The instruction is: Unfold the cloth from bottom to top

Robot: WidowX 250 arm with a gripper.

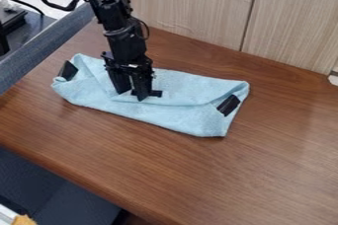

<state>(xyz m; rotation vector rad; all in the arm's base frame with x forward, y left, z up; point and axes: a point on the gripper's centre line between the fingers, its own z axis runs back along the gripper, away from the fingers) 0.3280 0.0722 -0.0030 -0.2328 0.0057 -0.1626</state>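
Over the left part of the light blue cloth, my black gripper hung down, its 2 fingers spread apart with blue fabric visible between them. Their tips were right at the cloth; I could not tell whether they pressed on it. Beside the tip of the right-hand finger, a small black piece showed against the fabric.

The cloth lay folded in a long band on the brown wooden table, its left end farther back and its right end nearer. A loose layer edge ran along its length, and the fabric was rumpled toward the left. It bore 1 black patch at its left end and 1 black patch at its right end, both set at a slant.

Beyond the table's far side stood pale wood-grain panels with a dark seam, and a grey-blue padded edge ran along the left.
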